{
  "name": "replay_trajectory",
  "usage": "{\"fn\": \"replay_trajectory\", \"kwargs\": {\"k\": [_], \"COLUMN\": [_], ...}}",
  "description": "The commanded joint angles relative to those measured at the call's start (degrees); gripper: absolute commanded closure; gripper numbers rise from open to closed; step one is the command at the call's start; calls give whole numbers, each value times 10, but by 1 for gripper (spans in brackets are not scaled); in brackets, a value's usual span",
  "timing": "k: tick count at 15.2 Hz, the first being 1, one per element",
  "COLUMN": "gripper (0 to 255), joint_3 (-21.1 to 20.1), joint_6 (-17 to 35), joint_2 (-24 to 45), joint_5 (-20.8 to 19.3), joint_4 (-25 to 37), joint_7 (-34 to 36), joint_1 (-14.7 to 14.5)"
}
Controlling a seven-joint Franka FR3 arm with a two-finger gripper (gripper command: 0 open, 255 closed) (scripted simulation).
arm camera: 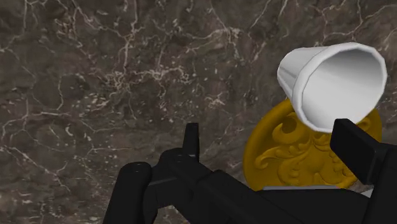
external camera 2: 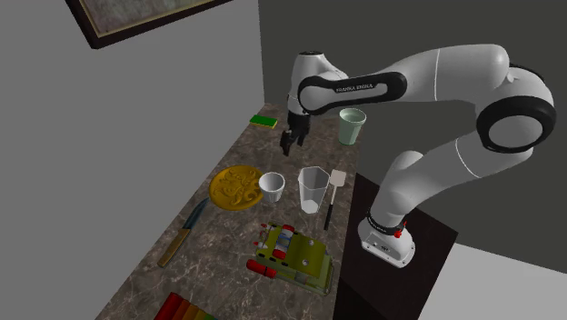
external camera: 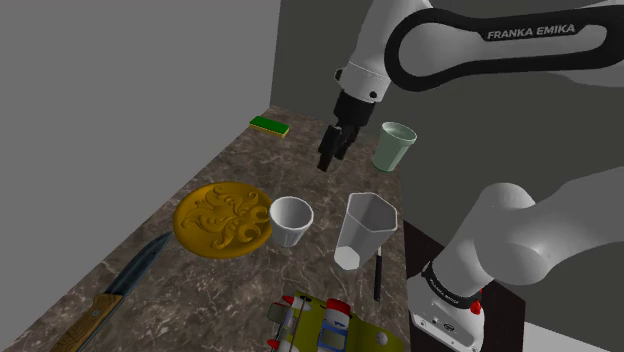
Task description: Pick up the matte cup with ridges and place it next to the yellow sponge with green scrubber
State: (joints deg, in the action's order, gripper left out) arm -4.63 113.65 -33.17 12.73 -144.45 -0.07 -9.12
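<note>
**Operator:** What lies nearest in the shoulder view?

**Manual:** At the near edge of the dark marbled counter (external camera: pixel 300 180) you find a yellow-green flat item (external camera: pixel 345 325) carrying small red-and-white parts. Its type cannot be determined. To the shoulder view's left lies a knife (external camera: pixel 125 288) with a brown handle. To the right lies a black-handled spatula (external camera: pixel 379 275).

**Operator:** Where is the cup for the task?

**Manual:** Look one row farther. The white cup (external camera: pixel 291 220) stands upright on the counter, mouth up. The wrist view shows a ridge below its rim. It sits just beside the gold embossed plate (external camera: pixel 222 218), on the plate's right in the shoulder view. You cannot tell whether the two touch. A taller clear faceted cup (external camera: pixel 365 230) stands near it on the other side.

**Operator:** What is the state of the claw?

**Manual:** The gripper (external camera: pixel 326 162) hangs above bare counter beyond the white cup, apart from it. In the wrist view its fingers (arm camera: pixel 190 137) stand apart: released, carrying nothing.

**Operator:** And farther back?

**Manual:** A pale green cup (external camera: pixel 394 146) stands upright near the counter's right edge in the shoulder view, about level with the gripper. Farthest away, by the grey wall (external camera: pixel 150 80), lies the sponge (external camera: pixel 269 124), green face up with a yellow edge. It is well apart from the white cup.
</note>
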Motion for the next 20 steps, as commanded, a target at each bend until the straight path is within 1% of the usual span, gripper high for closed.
{"fn": "replay_trajectory", "kwargs": {"k": [1, 6, 7, 14, 20], "gripper": [0, 0, 0, 0, 0], "joint_3": [-10, -40, -40, -51, -51], "joint_6": [30, 95, 97, 164, 164], "joint_2": [26, 104, 106, 142, 142], "joint_5": [14, 49, 50, 64, 64], "joint_4": [-9, -5, -5, -35, -35], "joint_7": [-3, -5, -6, -11, -11], "joint_1": [-13, -46, -47, -55, -55]}}
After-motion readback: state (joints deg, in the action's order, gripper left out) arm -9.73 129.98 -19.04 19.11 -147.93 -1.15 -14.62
